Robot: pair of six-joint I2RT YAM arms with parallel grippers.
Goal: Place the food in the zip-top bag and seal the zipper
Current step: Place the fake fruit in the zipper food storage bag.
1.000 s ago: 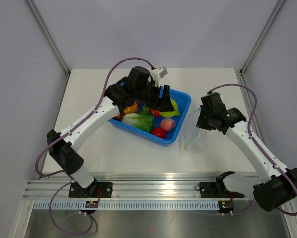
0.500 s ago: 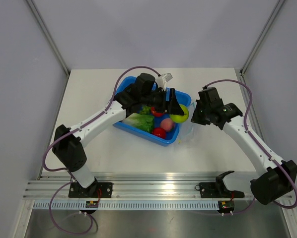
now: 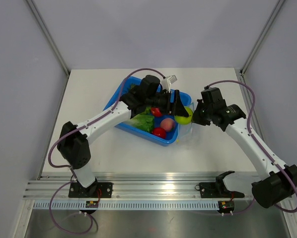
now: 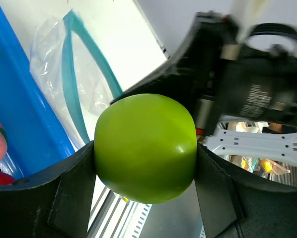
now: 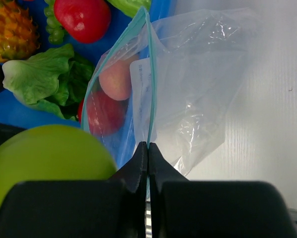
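Observation:
My left gripper [image 3: 181,111] [image 4: 145,174] is shut on a green apple [image 3: 185,115] [image 4: 145,147] and holds it over the right end of the blue tray [image 3: 138,130], close beside the zip-top bag [image 3: 188,133] [image 5: 198,99]. My right gripper [image 3: 195,119] [image 5: 147,146] is shut on the bag's teal zipper [image 5: 149,74] [image 4: 69,74] and holds that mouth edge up. The mouth stands slightly parted toward the tray. More food lies in the tray: lettuce [image 3: 143,121] [image 5: 39,74], a red apple [image 3: 159,132], a peach [image 3: 168,123] and a pineapple [image 5: 12,29]. The peach shows through the bag's film in the right wrist view.
The tray stands at the table's middle, tilted diagonally, with the left arm reaching across it. Both wrists sit very close together at the tray's right corner. White table [image 3: 213,153] lies right of and in front of the bag.
My left arm has carried the green apple rightward from over the tray to the bag's mouth. My right gripper shifted slightly left and back with the bag's edge.

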